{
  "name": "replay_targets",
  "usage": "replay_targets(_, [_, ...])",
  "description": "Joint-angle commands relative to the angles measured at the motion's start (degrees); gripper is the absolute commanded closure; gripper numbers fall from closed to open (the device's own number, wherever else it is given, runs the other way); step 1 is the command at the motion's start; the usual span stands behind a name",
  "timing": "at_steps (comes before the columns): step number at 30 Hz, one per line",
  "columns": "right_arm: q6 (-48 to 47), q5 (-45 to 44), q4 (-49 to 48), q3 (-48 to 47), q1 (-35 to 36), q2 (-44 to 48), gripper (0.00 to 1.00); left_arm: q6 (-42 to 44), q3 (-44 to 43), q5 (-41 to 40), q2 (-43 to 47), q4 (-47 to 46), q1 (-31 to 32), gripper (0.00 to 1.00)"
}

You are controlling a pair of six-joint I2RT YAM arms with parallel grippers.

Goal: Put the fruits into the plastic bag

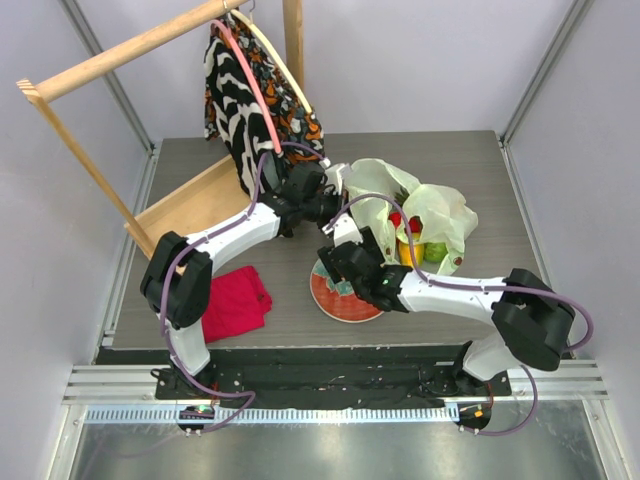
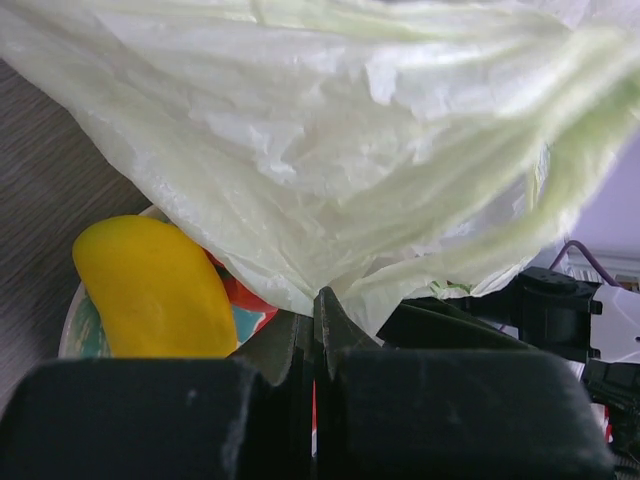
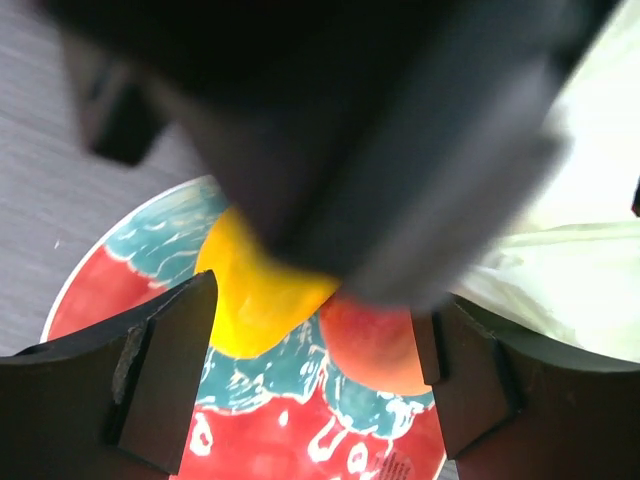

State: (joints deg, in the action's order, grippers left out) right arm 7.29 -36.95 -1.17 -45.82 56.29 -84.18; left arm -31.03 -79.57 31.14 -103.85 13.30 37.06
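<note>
There is one plastic bag (image 1: 440, 205), and through its mouth three fruits can be counted: one red pepper (image 1: 413, 226), one yellow-orange fruit (image 1: 409, 253) and one green fruit (image 1: 436, 252); any others inside are hidden. One plate (image 1: 340, 305) carries two more fruits, one yellow mango (image 3: 250, 290) and one peach (image 3: 375, 345). The counter (image 1: 470, 160) also bears one red cloth (image 1: 235, 300) and one wooden rack (image 1: 120, 55) with two patterned garments (image 1: 235, 110), and two arms reach over it, the left arm (image 1: 225, 238) and the right arm (image 1: 460, 293).
</note>
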Motion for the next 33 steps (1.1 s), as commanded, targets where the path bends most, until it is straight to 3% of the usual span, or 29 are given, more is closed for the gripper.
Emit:
replay_targets(1, [2.46, -5.24, -1.99, 1.26, -2.67, 0.33, 0.15, 0.44, -1.29, 1.12, 3.04, -0.91, 0.03, 1.0])
replay_targets(13, [9.23, 4.6, -1.03, 6.62, -10.85, 6.31, 0.13, 0.44, -1.29, 1.12, 2.78, -0.91, 0.03, 1.0])
replay_targets(22, [13.89, 7.85, 2.75, 8.38, -11.2, 9.3, 0.13, 0.27, -1.2, 1.12, 2.51, -0.91, 0.03, 1.0])
replay_targets(33, [16.18, 9.26, 4.68, 8.21, -12.96, 5.18, 0.12, 0.18, -1.29, 1.3, 2.6, -1.08, 0.03, 1.0])
